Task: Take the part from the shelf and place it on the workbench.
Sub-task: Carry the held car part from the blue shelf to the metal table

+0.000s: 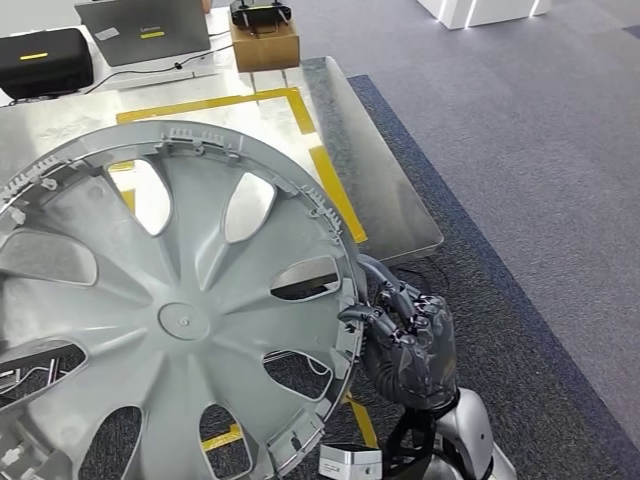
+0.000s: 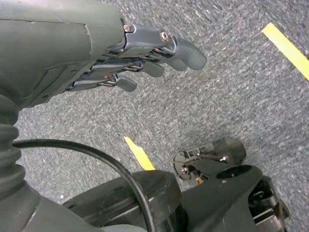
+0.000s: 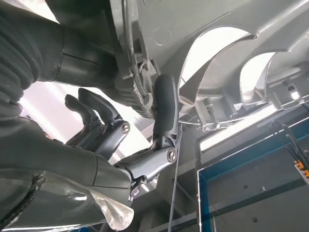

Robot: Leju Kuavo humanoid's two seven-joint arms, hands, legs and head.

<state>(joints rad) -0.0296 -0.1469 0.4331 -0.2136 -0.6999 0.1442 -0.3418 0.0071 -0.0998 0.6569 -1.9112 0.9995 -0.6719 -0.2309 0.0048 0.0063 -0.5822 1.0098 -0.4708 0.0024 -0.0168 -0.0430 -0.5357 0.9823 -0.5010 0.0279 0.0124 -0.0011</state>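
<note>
The right hand (image 1: 407, 345) gripped the part (image 1: 173, 310) by its rim, ribbed back upward, above the tabletop (image 1: 392, 200). The left hand (image 2: 109, 53) hung over carpet (image 2: 226, 96), fingers (image 2: 182, 50) straight, holding nothing.

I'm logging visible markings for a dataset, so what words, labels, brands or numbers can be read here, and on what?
None can be read.
Laptop: a light mark and a yellow sticker on the lid, too blurred to read.
Black case: a yellow label, too small to read.
Wheel cover, held by the right hand: no legible text.
</note>
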